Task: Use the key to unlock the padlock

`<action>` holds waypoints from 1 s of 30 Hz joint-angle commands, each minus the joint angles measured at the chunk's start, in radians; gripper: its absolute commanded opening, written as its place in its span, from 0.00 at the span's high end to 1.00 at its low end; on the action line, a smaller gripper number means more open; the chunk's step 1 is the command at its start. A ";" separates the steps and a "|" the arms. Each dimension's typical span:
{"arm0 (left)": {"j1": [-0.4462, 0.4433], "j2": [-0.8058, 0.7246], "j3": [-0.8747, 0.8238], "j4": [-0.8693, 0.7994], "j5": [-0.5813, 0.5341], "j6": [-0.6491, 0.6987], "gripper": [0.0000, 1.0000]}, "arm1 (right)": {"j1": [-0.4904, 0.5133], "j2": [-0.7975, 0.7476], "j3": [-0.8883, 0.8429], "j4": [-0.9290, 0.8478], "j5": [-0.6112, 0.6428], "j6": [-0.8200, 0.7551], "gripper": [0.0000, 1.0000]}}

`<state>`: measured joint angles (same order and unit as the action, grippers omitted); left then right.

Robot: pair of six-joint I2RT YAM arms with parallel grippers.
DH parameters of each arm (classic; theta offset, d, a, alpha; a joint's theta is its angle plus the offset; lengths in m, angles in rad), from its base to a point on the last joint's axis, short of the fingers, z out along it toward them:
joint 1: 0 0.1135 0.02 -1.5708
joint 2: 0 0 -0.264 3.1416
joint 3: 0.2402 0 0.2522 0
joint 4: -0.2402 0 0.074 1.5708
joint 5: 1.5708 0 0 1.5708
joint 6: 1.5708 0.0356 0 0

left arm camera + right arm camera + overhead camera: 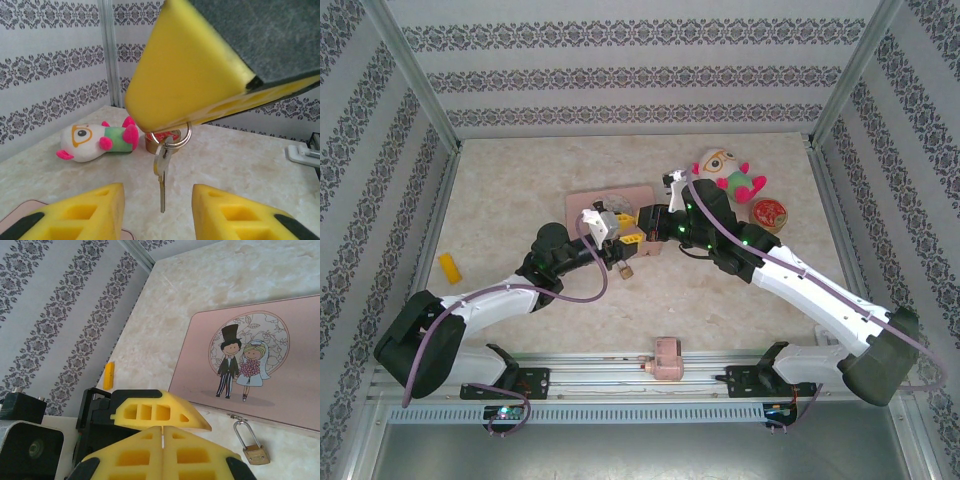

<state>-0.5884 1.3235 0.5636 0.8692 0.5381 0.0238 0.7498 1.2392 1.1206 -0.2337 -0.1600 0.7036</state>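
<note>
The right gripper (162,429) pinches the key (162,175) ring; the left gripper (158,200) gapes wide; the padlock (256,452) lies mid-table, shut, awaiting insertion.

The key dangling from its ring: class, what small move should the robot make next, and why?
Probably the left gripper should ease forward and close on the key. The right gripper pinches just the key ring, so the key hangs loose and cannot be aimed, and the left one stands open right before it. The padlock lies hooked through the pink tin's latch.
</note>
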 commanded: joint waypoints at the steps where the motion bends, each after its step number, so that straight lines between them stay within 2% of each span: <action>1: -0.011 -0.006 0.033 0.053 0.006 0.013 0.65 | -0.003 -0.017 -0.015 0.033 -0.014 0.009 1.00; 10: -0.011 0.001 0.040 0.057 0.012 0.005 0.70 | -0.004 -0.010 -0.018 0.041 -0.019 0.013 1.00; 17: -0.011 0.003 0.045 0.046 0.010 0.005 0.80 | -0.004 -0.006 -0.021 0.042 -0.018 0.014 1.00; 26: -0.011 -0.011 0.047 -0.005 0.006 0.019 1.00 | -0.009 -0.008 -0.025 0.046 -0.015 0.014 1.00; 30: -0.011 -0.029 0.052 -0.063 0.010 0.028 1.00 | -0.010 -0.009 -0.024 0.046 -0.016 0.006 1.00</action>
<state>-0.5888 1.3205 0.5835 0.8528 0.5404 0.0273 0.7479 1.2392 1.1038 -0.2146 -0.1669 0.7090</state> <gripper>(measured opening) 0.055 0.052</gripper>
